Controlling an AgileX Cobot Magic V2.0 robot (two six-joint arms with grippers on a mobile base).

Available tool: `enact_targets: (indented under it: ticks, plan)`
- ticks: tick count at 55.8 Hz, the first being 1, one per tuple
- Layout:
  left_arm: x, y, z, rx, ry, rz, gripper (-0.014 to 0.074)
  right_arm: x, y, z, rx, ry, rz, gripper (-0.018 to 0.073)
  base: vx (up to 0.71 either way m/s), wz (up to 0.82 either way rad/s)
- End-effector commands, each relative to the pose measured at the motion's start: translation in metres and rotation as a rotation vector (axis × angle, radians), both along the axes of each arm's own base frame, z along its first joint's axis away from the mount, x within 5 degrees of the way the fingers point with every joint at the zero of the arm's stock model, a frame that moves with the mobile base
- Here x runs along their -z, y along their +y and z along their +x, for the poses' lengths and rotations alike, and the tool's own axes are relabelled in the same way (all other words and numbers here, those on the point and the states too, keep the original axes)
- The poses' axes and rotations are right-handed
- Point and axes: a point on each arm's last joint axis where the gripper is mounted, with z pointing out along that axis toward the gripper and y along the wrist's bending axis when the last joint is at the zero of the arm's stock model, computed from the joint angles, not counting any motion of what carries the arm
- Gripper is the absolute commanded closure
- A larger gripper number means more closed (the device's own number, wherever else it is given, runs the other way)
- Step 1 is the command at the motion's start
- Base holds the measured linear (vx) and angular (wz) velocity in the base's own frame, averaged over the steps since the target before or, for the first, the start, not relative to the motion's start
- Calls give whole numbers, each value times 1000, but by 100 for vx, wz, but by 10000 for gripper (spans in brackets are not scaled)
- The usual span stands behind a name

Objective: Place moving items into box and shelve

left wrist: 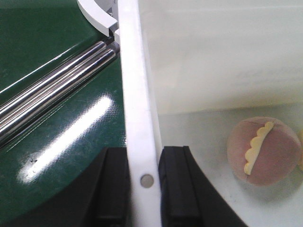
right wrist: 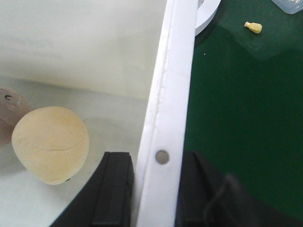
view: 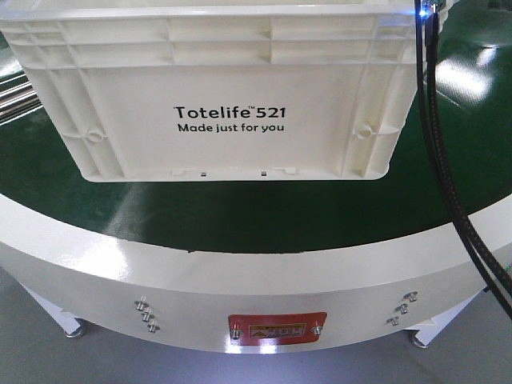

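At the left, two shiny metal rods lie on the dark green table surface, close beside the left wall of the large white rectangular plastic crate. The left gripper is closed narrow on this wall, one black finger on each side. Inside, on the crate floor, the pale pinkish-beige round piece rests close to the tan-yellow round piece. The right gripper pinches the right wall in the same way. Outside it, a small yellow object lies well apart. Black cables hang past the crate's right corner. A band of green surface runs between the crate and the curved white table edge.
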Motion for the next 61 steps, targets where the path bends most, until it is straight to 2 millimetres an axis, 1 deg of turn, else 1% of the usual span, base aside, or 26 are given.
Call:
enact_targets:
  ticks: [1,61]
  plan:
    - [-47,18,-19,-59,-259,63,598,-47,-27,-20,63,-239,-100,564,0,0]
    - [-47,18,-19,-60,-257,64,597,-48,-27,-20,64,-241,-103,564,0,0]
